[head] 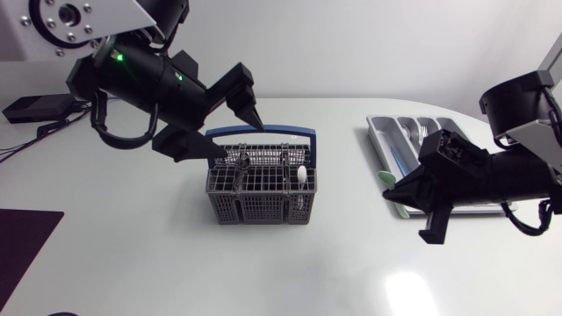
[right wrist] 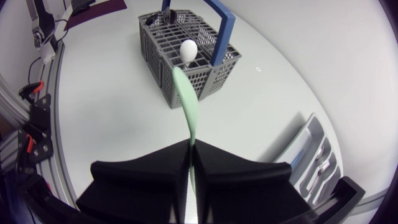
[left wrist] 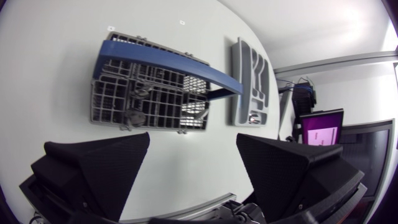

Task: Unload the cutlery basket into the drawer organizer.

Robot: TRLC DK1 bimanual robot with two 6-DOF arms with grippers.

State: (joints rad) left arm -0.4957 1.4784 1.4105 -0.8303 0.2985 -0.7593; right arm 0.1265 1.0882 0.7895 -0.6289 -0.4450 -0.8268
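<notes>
**Right gripper holds a green utensil beside the organizer; left gripper open above the basket**

A grey plastic mesh cutlery basket with a blue arched handle (head: 255, 209) stands near the middle of a white table (head: 132, 263). A white round-ended utensil (head: 301, 175) stands upright in it among dark metal pieces. The left gripper (head: 241, 135) hangs over the basket's handle side, its two black fingers spread wide with nothing between them. To the right lies a grey compartmented drawer organizer tray (head: 376, 132) with some silver cutlery in it. The right gripper (right wrist: 191, 146) is clamped on a long pale green plastic utensil (right wrist: 185, 99), held between basket and organizer, close to the organizer's edge.
</notes>
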